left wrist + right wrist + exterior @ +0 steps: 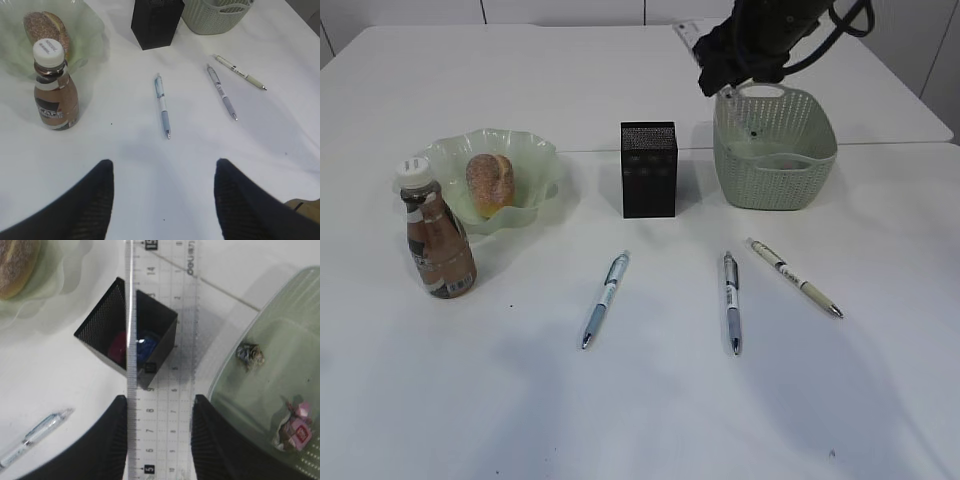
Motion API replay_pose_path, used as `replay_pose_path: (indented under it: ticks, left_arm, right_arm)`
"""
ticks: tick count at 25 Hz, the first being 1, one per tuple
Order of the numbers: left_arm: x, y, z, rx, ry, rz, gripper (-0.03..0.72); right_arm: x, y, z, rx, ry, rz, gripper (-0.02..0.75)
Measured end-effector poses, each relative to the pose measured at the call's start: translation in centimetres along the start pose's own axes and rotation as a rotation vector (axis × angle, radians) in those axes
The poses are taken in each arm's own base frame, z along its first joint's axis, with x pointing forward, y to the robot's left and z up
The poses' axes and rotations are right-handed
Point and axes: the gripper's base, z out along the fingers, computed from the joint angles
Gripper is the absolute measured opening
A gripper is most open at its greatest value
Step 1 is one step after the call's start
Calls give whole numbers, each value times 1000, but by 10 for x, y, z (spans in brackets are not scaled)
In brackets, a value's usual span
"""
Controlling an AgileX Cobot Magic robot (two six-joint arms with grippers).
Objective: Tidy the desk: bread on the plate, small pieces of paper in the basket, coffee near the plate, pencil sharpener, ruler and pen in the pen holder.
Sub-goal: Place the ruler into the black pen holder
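While the right gripper (159,440) hangs at the frame's top above the holder (127,335), its fingers grasp the clear ruler (160,340); left gripper (164,195) released.

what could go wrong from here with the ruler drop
1. The ruler in the right tool spans past the pen holder mouth; released off-centre, it may catch the rim and fall to the desk.
2. A long ruler pushed against one wall could tip the light pen holder.
3. Objects already inside may leave it leaning.
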Motion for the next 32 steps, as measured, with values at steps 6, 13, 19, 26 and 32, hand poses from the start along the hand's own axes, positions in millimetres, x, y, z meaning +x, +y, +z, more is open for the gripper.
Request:
replay_pose_path:
  ticks: [6, 13, 19, 26, 32]
  left_arm:
    - [-1, 0, 0, 0, -13, 0, 448]
    - [-2, 0, 0, 0, -17, 0, 448]
    - [-2, 1, 0, -12, -19, 12, 448]
    - [-2, 3, 0, -31, -19, 32, 448]
    - [-2, 4, 0, -48, -18, 49, 448]
  right_arm:
    - [-8, -3, 0, 38, -92, -2, 302]
    - [-26, -10, -4, 114, -284, -13, 302]
    - [-26, -7, 8, 138, -363, -5, 302]
    - [-24, 15, 29, 154, -453, -26, 302]
    - [-24, 22, 40, 200, -572, -22, 302]
